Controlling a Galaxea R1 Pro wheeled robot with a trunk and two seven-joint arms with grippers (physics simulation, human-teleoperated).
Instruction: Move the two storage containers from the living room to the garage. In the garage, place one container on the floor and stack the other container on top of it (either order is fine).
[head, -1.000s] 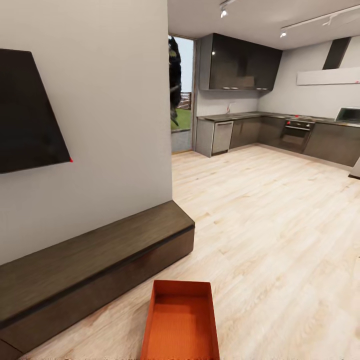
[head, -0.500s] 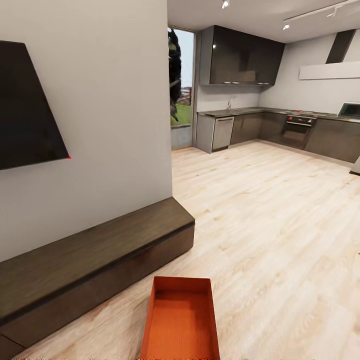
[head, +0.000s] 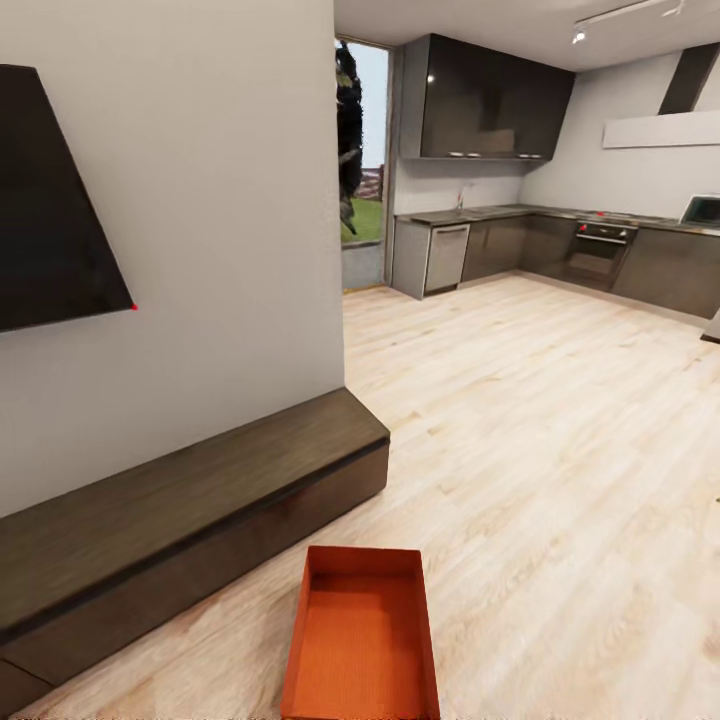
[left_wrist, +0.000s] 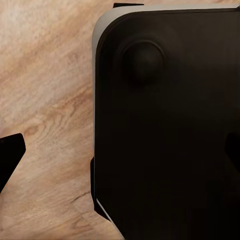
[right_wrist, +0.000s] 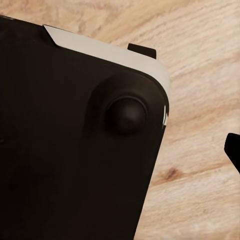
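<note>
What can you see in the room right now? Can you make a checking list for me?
Surface: light wood plank floor, bare around the bin.
Job's things: one orange-red storage container sits open and empty on the floor, beside the long dark cabinet.
Clutter: nothing seen.
Pincers: left pincer fingertips spread wide at the picture's edges, open; right pincer cannot tell, just one dark tip shows.
Cables: nothing seen.
Surroundings: wall TV, kitchen cupboards, oven, window with grass outside.
</note>
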